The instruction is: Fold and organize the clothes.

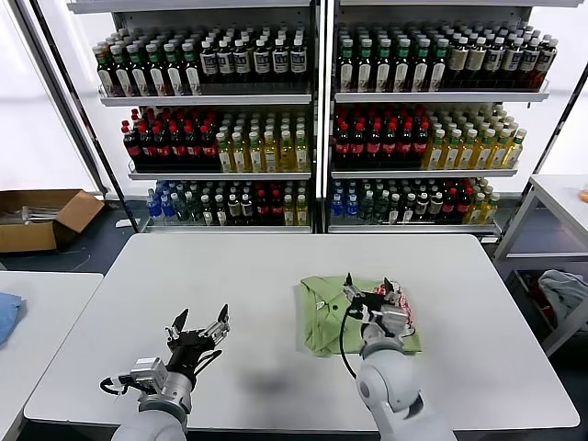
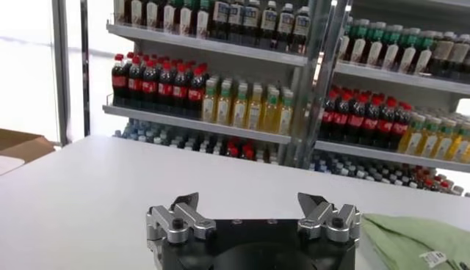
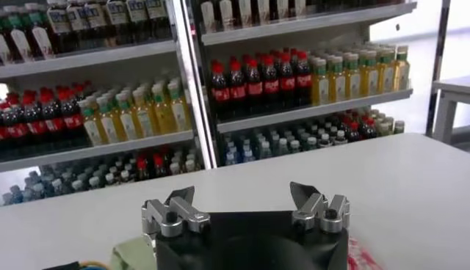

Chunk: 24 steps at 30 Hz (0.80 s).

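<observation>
There is one light green short-sleeved polo shirt of soft fabric [image 1: 335, 312], folded into a rough rectangle, with one red-and-white printed patch [image 1: 405, 306] at its 3 o'clock edge. It lies on one large white rectangular counter [image 1: 276, 276], at about 4 o'clock from the middle of the counter.

There are two pincers. The right pincer [image 1: 369, 291] hangs well above the shirt, over its side near the patch; its two fingers stand wide apart and hold nothing. The left pincer [image 1: 197, 323] is above bare counter at about 8 o'clock from the middle, well apart from the shirt; its two fingers are also spread fully and hold nothing.

Behind the counter, at 12 o'clock, stand two metal shelf units [image 1: 317, 101] side by side, each with three visible levels full of drink bottles with dark, red, yellow and green contents. At 9 o'clock one open brown cardboard box [image 1: 41, 216] sits on the floor. A second white table [image 1: 37, 312] is at 8 o'clock, with one blue cloth [image 1: 7, 312] on it. At 3 o'clock one grey-white cloth heap [image 1: 562, 292] lies under another white table [image 1: 560, 197].
</observation>
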Available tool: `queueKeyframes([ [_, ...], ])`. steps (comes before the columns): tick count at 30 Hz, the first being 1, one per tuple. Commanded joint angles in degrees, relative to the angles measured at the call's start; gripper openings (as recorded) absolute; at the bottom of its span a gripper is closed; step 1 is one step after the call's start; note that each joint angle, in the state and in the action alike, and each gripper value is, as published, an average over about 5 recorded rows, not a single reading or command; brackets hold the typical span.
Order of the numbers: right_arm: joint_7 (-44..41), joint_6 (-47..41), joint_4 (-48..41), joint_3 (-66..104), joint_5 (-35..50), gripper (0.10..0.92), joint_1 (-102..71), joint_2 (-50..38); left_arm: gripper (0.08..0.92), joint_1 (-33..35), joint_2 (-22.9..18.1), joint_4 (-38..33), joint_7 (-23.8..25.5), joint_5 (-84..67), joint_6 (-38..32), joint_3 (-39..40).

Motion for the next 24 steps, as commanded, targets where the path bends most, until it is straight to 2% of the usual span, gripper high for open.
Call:
queueKeyframes([
  [1,1.9,-2.2,-16.7,-3.3,-1.2,0.823,10.7,2.8,0.823,0.5,0.2,-0.6,0.1,-0.1,0.3,-0.6],
  [14,2.1,-5.2,-12.7,-2.8,0.5,0.823,4.4,1.7,0.823,-0.2,0.1,0.1,0.0,-0.2,0.7,0.0],
  [24,2.0,-4.6,-13.8,-2.1,1.3,0.823,3.7,3.8,0.823,1.2,0.4,-1.0,0.3,-0.2,0.5,-0.5],
])
